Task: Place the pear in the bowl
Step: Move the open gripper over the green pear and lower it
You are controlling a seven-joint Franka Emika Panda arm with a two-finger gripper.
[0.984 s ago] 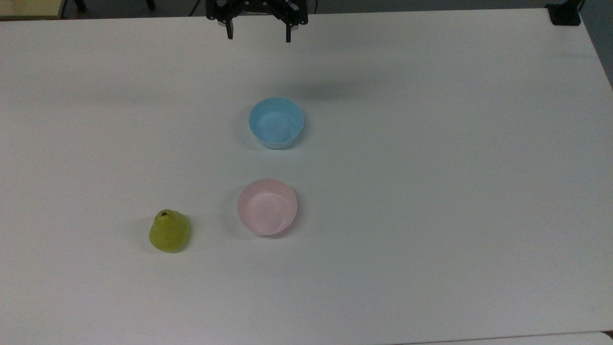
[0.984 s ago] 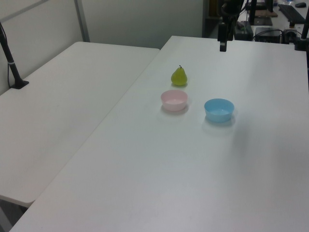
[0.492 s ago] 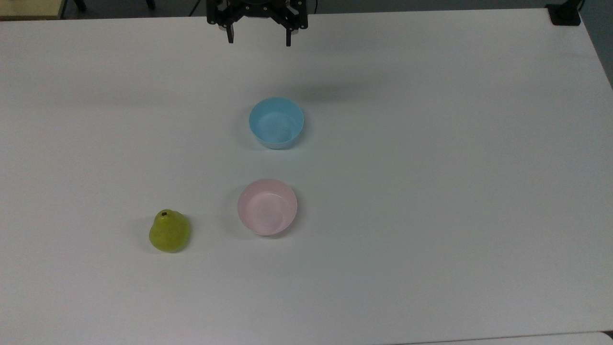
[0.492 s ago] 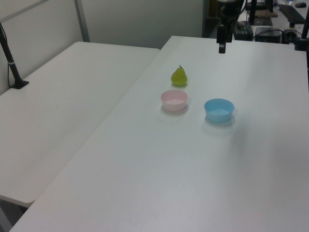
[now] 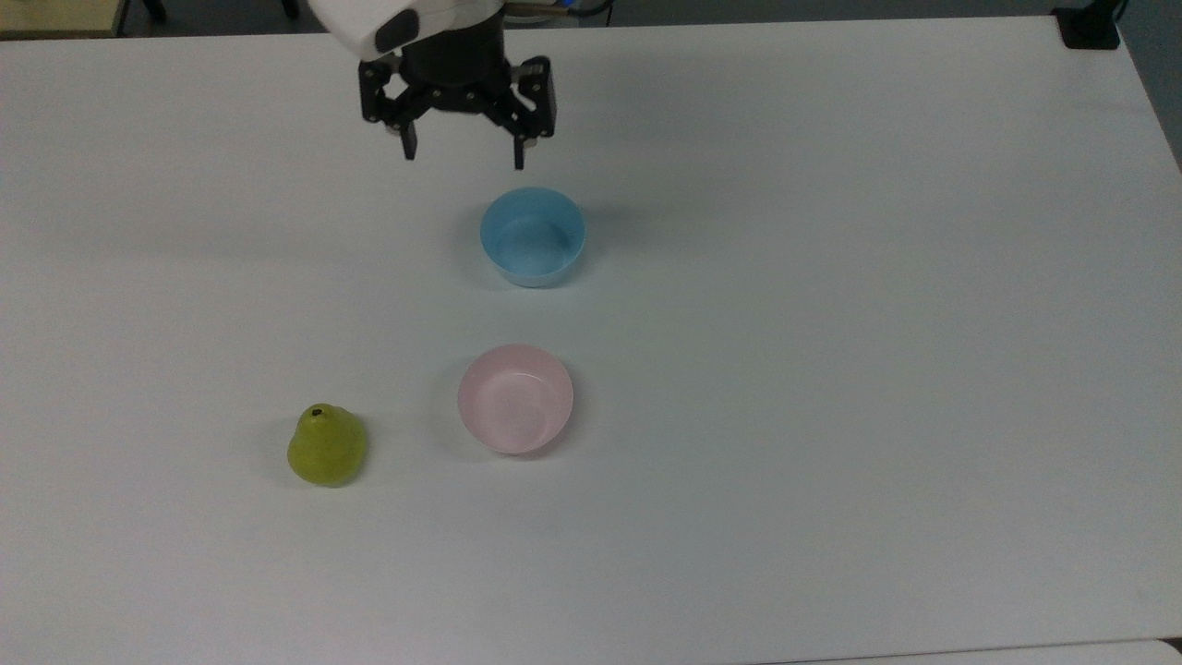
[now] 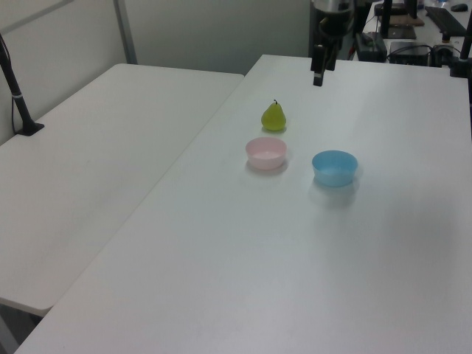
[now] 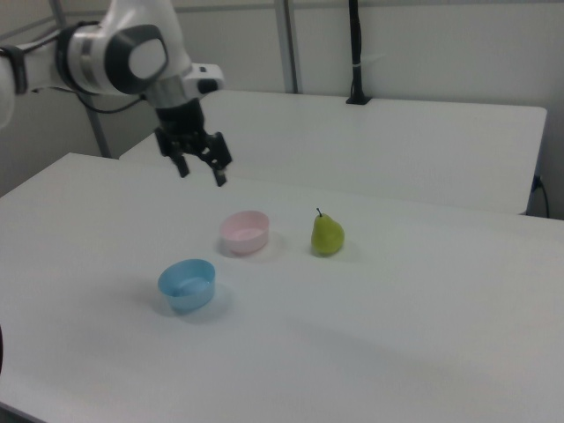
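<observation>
The yellow-green pear (image 5: 327, 447) stands upright on the white table, left of the pale pink bowl (image 5: 515, 398) in the top view. The pear (image 6: 273, 116) sits just behind the pink bowl (image 6: 265, 153) in the left view. In the right view the pear (image 7: 327, 234) is right of the bowl (image 7: 244, 232). My gripper (image 5: 462, 157) hangs open and empty in the air, above the table beyond the blue bowl, far from the pear. The gripper (image 7: 202, 174) points down with fingers spread; the gripper (image 6: 317, 77) is seen edge-on in the left view.
A light blue bowl (image 5: 533, 235) stands between the gripper and the pink bowl in the top view. A second white table (image 6: 96, 147) adjoins at the left view's left. A black post (image 7: 355, 53) rises behind in the right view.
The gripper has come forward and down from the table's far edge toward the blue bowl, shifting to the top view's left. It stays open. Pear and bowls have not moved.
</observation>
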